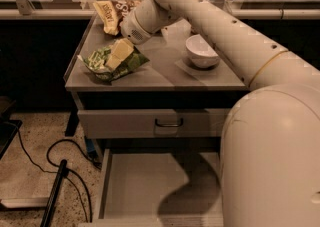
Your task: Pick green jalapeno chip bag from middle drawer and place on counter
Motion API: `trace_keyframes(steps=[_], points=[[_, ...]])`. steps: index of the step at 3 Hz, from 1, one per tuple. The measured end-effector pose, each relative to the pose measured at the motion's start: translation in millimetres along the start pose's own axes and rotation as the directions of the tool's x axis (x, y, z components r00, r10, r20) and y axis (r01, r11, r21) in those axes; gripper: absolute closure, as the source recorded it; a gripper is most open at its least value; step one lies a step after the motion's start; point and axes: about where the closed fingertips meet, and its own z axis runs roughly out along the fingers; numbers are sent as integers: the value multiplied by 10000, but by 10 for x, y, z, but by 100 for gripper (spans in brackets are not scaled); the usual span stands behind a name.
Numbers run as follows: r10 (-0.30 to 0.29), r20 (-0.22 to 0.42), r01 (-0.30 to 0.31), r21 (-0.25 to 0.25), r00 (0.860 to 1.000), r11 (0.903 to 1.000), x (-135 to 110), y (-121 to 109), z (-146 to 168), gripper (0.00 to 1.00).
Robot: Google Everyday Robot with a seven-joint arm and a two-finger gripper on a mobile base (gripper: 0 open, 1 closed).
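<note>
The green jalapeno chip bag lies crinkled on the front left part of the counter, with one end at the counter's left edge. My gripper reaches down from the arm to just behind the bag and is open. The bag looks to rest on the counter top. Below, the middle drawer stands pulled out, and its flat grey floor is bare apart from the arm's shadow.
A brown-and-yellow chip bag lies at the counter's back left. A white bowl stands at the right. A closed drawer front with a black handle sits above the open drawer. My arm fills the right foreground. Cables lie on the floor at left.
</note>
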Motion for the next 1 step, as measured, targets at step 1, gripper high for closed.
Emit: trace_keyframes(steps=[1], points=[[0, 0, 0, -1, 10000, 10000, 0, 0, 0, 0]])
